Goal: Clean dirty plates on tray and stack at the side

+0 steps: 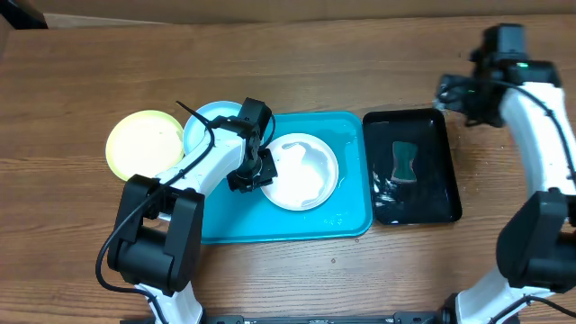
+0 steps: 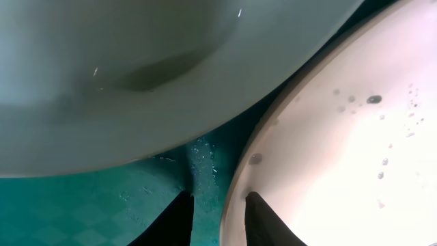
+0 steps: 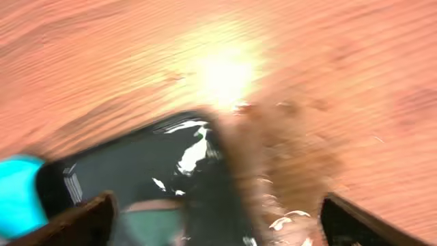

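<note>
At the lower edge of the overhead view, the left arm rises from the bottom left and reaches over the tray [image 1: 351, 220], which lies in the middle of the wooden table [image 1: 297, 54]. The left gripper [image 1: 256, 173] sits at the left rim of the white plate [image 1: 306, 175], which rests inside the tray, right of centre. In the left wrist view its jaws stand apart and straddle that rim: one finger lies over the plate's spotted face and the other over the wet tray floor, with a gap between that finger and the rim. Just beyond, the light blue plate [image 1: 209, 124] sits at the tray's upper left corner, overhanging it. The yellow-green plate [image 1: 142, 144] lies on the table to its left, touching or slightly overlapped by it. Right of the tray, the black tray [image 1: 441, 193] holds a green sponge [image 1: 405, 162] in shallow water. Farther off, at the upper right, the right gripper [image 3: 218, 205] hangs above the black tray's far corner, its jaws wide apart and empty, in a blurred view.
</note>
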### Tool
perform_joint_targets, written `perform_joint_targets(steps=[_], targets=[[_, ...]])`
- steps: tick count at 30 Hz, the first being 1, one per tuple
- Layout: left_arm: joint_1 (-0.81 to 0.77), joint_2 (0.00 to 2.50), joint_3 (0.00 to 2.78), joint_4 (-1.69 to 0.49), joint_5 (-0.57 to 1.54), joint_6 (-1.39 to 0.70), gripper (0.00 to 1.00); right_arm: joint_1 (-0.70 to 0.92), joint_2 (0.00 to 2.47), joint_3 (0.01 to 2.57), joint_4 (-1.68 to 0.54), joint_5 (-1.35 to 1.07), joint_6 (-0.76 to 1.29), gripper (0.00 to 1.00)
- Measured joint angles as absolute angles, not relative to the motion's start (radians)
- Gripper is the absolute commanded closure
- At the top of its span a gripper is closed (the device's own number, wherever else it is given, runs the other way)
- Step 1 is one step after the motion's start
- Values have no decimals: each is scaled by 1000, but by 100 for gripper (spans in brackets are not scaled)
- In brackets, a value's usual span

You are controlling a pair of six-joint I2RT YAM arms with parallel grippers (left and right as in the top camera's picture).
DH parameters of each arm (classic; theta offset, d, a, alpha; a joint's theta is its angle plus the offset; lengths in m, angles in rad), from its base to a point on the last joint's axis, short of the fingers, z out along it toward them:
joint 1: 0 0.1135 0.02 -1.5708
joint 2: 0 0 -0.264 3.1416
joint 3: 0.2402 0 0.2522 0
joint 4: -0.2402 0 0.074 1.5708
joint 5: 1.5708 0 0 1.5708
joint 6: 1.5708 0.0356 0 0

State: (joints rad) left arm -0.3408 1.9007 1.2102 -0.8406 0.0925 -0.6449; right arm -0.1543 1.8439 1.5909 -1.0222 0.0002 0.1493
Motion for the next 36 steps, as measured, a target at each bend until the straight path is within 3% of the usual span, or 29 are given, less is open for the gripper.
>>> perform_joint_targets(steps=[3,6,18,25,36], targets=[[-346,1901,1210,-836,92,-645,71,-250,1844,1591,-1029,4,151,0],[-365,1901,1210,-823,93,-647,96,-326,1844,1591,-1030,6,153,0],[-363,1901,1245,-919,136,-543,96,-437,1844,1591,-1029,7,154,0],[-302,1901,1443,-1074,145,-449,96,-437,1844,1591,-1028,5,154,0],[-331,1901,1702,-1101,144,-387,96,-437,1844,1591,-1026,5,154,0]])
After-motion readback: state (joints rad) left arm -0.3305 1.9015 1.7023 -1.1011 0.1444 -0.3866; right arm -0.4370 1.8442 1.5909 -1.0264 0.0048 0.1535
